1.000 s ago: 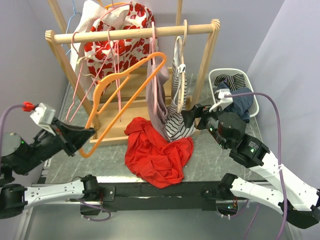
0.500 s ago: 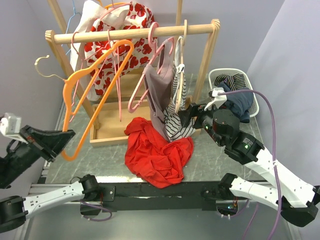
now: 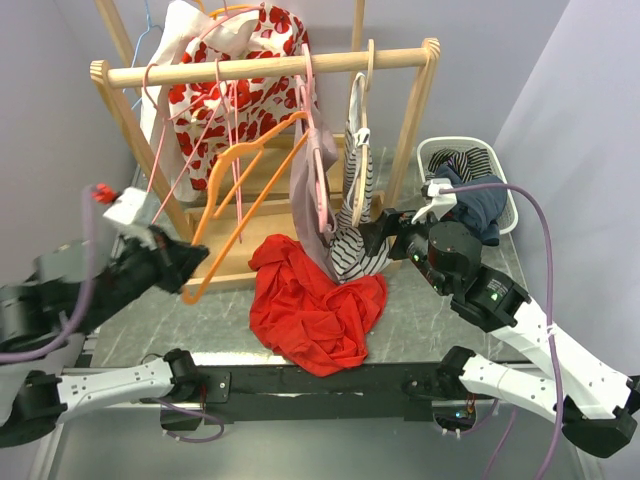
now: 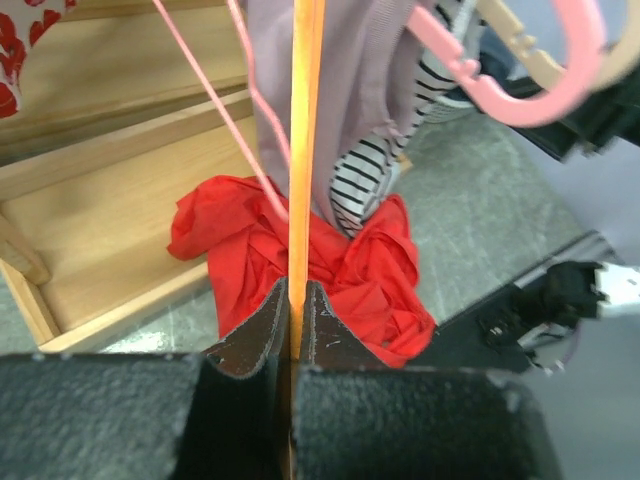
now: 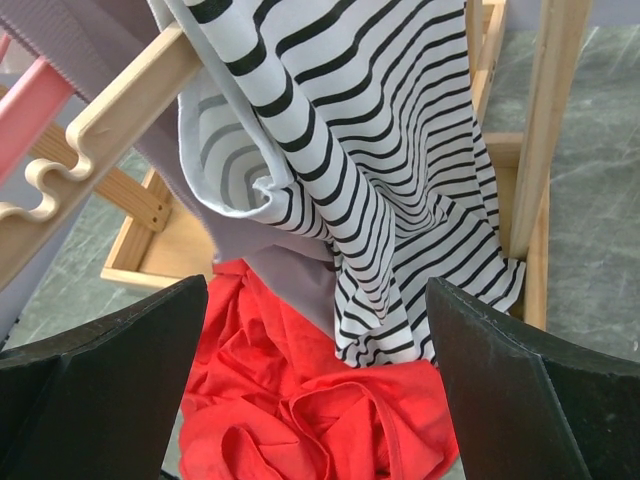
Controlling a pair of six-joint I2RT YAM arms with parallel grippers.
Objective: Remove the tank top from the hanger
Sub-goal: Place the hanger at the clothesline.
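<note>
The red tank top (image 3: 315,305) lies crumpled on the table in front of the rack, off any hanger; it also shows in the left wrist view (image 4: 385,265) and the right wrist view (image 5: 300,420). My left gripper (image 3: 192,268) is shut on the lower end of the bare orange hanger (image 3: 245,185), whose bar runs up between the fingers (image 4: 305,150). My right gripper (image 3: 375,235) is open and empty, level with the hanging striped garment (image 5: 400,160), above the tank top.
A wooden rack (image 3: 270,68) carries a mauve garment on a pink hanger (image 3: 312,185), a striped garment (image 3: 352,250) and a red floral garment (image 3: 215,95). Its wooden base tray (image 3: 232,255) lies behind the tank top. A white basket (image 3: 508,205) of clothes stands at the right.
My left gripper swung the orange hanger out to the left, clear of the rack, then back right toward the rack. The pink hanger and mauve garment swayed. The right arm barely moved.
</note>
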